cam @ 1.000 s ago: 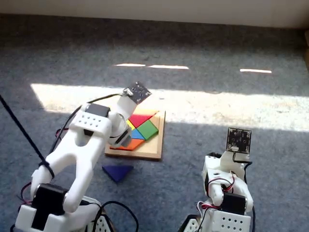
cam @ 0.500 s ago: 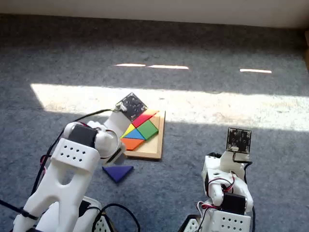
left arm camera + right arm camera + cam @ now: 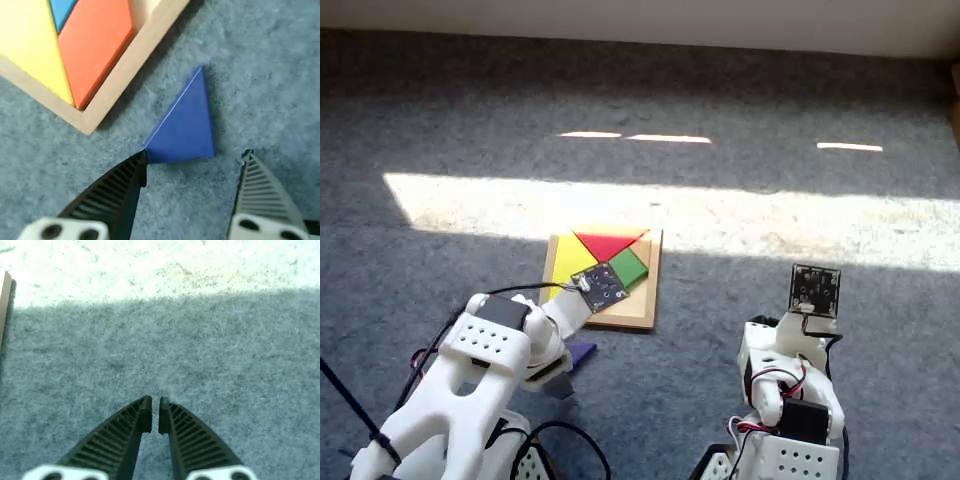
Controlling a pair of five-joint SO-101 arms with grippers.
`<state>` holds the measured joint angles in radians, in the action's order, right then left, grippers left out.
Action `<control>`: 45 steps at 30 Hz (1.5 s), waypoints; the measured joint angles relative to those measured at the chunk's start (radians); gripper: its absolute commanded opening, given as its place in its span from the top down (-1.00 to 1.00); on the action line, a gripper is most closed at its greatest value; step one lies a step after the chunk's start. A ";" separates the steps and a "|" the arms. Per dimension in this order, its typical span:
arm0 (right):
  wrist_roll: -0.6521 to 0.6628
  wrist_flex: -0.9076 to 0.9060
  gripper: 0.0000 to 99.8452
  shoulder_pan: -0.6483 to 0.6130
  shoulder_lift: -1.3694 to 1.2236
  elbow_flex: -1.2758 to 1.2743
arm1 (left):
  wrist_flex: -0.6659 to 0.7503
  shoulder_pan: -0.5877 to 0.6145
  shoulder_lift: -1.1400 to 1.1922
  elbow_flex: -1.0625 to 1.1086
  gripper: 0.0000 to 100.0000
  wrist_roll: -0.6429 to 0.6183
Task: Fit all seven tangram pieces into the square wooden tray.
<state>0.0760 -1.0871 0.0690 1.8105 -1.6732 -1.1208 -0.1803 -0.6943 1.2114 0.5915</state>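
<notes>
Grey carpet (image 3: 770,200). Square wooden tray (image 3: 640,312), centre of the high view. Left gripper (image 3: 195,156): fingers spread, straddling the loose piece. Right gripper (image 3: 155,414): fingers pressed together, empty. Blue triangle (image 3: 182,125): on carpet, tray's 7 o'clock.

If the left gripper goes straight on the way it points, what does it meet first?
Most likely the blue triangle, lying on the carpet just outside a corner of the wooden tray, ahead of the open left gripper. Depth is unclear.
</notes>
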 measured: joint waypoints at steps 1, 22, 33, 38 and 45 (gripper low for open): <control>0.000 0.000 0.92 0.000 0.000 0.000 | 0.028 0.000 0.000 0.015 0.41 0.005; 0.000 0.000 0.92 0.000 0.000 0.000 | 0.121 -0.034 0.000 0.038 0.51 0.009; 0.000 0.000 0.92 0.000 0.000 0.000 | 0.121 -0.060 0.000 0.038 0.50 0.049; -0.002 0.000 0.92 0.000 0.000 0.000 | 0.121 -0.060 0.000 0.041 0.50 0.127; -0.002 0.000 0.92 0.000 0.000 0.000 | 0.104 -0.061 0.000 0.046 0.51 0.270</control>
<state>0.0744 -1.0871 0.0690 1.8105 -1.6732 -1.0165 -0.2417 -0.6943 1.2574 0.8615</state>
